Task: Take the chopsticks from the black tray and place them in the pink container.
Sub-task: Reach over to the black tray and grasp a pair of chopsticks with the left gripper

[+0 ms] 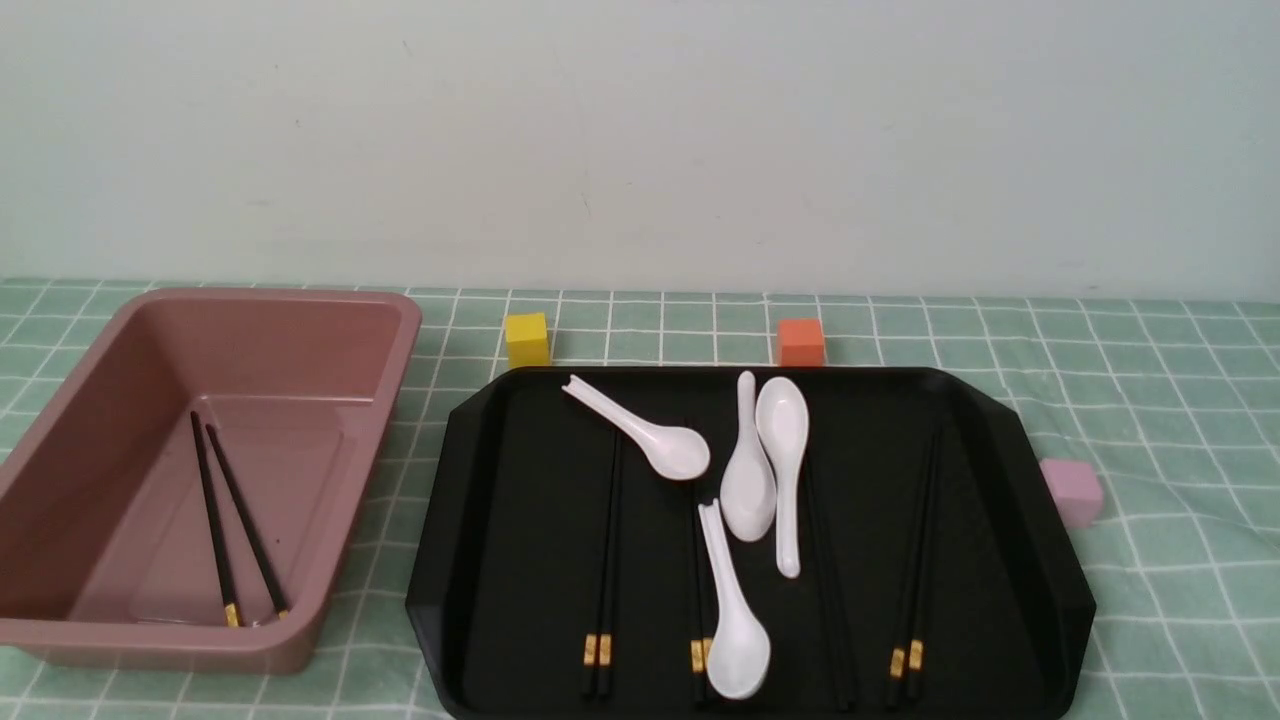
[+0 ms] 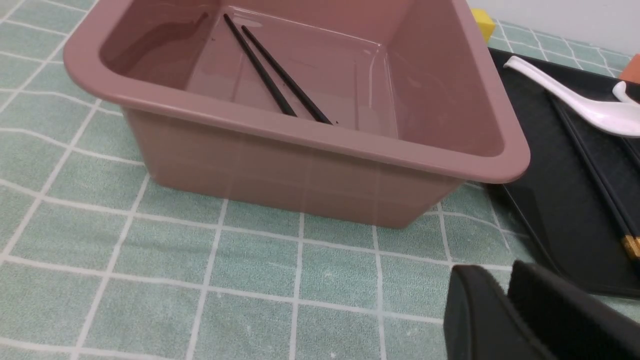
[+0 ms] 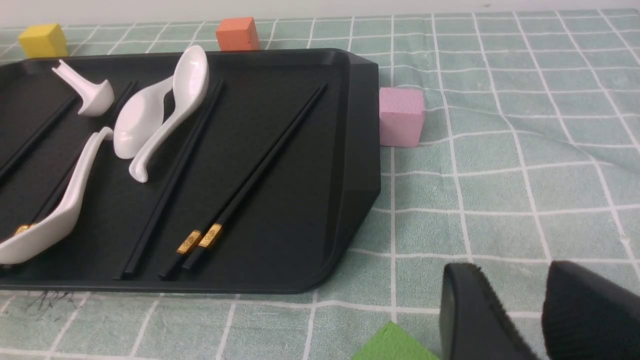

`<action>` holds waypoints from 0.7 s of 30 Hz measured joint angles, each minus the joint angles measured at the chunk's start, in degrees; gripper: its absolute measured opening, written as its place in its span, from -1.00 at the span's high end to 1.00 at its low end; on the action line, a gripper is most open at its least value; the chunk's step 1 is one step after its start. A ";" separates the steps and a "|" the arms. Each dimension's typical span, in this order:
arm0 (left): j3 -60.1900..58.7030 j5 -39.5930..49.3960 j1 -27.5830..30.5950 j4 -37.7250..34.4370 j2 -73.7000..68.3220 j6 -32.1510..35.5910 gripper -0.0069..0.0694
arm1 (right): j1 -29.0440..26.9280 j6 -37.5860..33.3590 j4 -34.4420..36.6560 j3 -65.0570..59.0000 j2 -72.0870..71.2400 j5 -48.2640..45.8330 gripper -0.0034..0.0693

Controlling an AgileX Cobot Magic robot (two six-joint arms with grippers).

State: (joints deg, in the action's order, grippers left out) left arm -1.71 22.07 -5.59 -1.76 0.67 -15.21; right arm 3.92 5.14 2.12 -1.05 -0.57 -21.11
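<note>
The pink container (image 1: 405, 330) stands on the left and holds one pair of black chopsticks (image 1: 213, 520) on its floor, also seen in the left wrist view (image 2: 260, 65). The black tray (image 1: 1000, 560) to its right carries several chopstick pairs, one at the left (image 1: 607, 560), one at the right (image 1: 922, 540), and one partly under a spoon (image 1: 698, 655). My left gripper (image 2: 500, 272) is partly open and empty, low over the cloth in front of the container (image 2: 300, 130). My right gripper (image 3: 512, 272) is open and empty, beside the tray's near right corner (image 3: 310, 190). Neither gripper shows in the front view.
Several white spoons (image 1: 650, 440) lie among the chopsticks on the tray. A yellow cube (image 1: 527, 338) and an orange cube (image 1: 801, 342) sit behind it, and a pale pink cube (image 1: 1072, 492) touches its right edge. A green block (image 3: 395, 345) lies near my right gripper.
</note>
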 joint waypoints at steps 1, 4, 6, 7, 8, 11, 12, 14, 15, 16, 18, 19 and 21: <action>0.00 0.00 0.00 0.00 0.00 0.00 0.52 | 0.00 0.00 0.00 0.00 0.00 0.00 0.25; 0.00 0.00 0.00 0.00 0.00 0.00 0.52 | 0.00 0.00 0.00 0.00 0.00 0.00 0.25; 0.00 0.00 0.00 0.00 0.00 0.00 0.52 | 0.00 0.00 0.00 0.00 0.00 0.00 0.25; 0.00 0.00 0.00 0.00 0.00 0.00 0.52 | 0.00 0.00 0.00 0.00 0.00 0.00 0.25; 0.00 0.00 0.00 0.00 0.00 0.00 0.52 | 0.00 0.00 0.00 0.00 0.00 0.00 0.25; 0.00 -0.06 0.00 -1.97 0.00 -1.61 0.52 | 0.00 0.00 0.00 0.00 0.00 0.00 0.25; 0.00 -0.13 0.00 -3.40 0.00 -2.70 0.52 | 0.00 0.00 0.00 0.00 0.00 0.00 0.25; 0.00 -0.51 0.00 -11.01 0.00 -8.36 0.52 | 0.00 0.00 0.00 0.00 0.00 0.00 0.25; 0.00 -0.57 0.00 -15.66 0.00 -11.04 0.52 | 0.00 0.00 0.00 0.00 0.00 0.00 0.25; 0.00 -0.63 0.00 -22.20 0.00 -15.68 0.52 | 0.00 0.00 0.00 0.00 0.00 0.00 0.25; 0.00 -0.84 0.00 -26.54 0.00 -19.17 0.52 | 0.00 0.00 0.00 0.00 0.00 0.00 0.25; 0.00 -0.97 0.00 -31.80 0.00 -22.00 0.52 | 0.00 0.00 0.00 0.00 0.00 0.00 0.25; 0.00 -1.60 0.00 -38.11 0.00 -24.99 0.52 | 0.00 0.00 0.00 0.00 0.00 0.00 0.25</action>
State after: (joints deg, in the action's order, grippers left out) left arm -1.71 20.48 -5.59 -39.87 0.67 -40.20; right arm 3.92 5.14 2.12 -1.05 -0.57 -21.11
